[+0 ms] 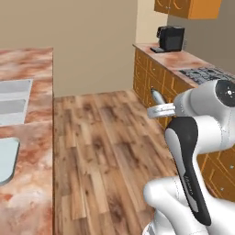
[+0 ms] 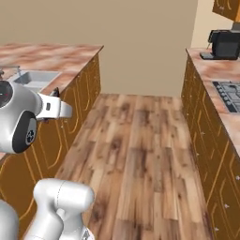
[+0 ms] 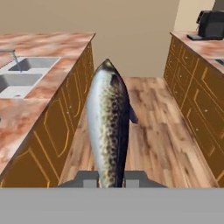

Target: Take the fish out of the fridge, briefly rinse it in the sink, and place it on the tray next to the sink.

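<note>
The fish (image 3: pixel 108 127), silver with a dark speckled back, stands lengthwise between my gripper's (image 3: pixel 110 180) two fingers, which are shut on its near end. In the left base view the fish's (image 1: pixel 157 96) pale tip pokes up from the gripper (image 1: pixel 155 107), held over the wooden floor in the aisle. The sink (image 1: pixel 13 102) lies in the left counter, its two steel basins (image 3: pixel 24 74) ahead and to my left, with a grey faucet (image 3: pixel 14 58). The pale blue-grey tray (image 1: pixel 5 160) rests on the counter nearer than the sink. The fridge is out of view.
Orange-fronted cabinets under marbled counters (image 2: pixel 70 54) line both sides of the aisle. On the right counter stand a black coffee machine (image 1: pixel 170 38) and a stove top (image 1: pixel 204 73). The wooden floor (image 2: pixel 136 140) runs between them to a beige wall.
</note>
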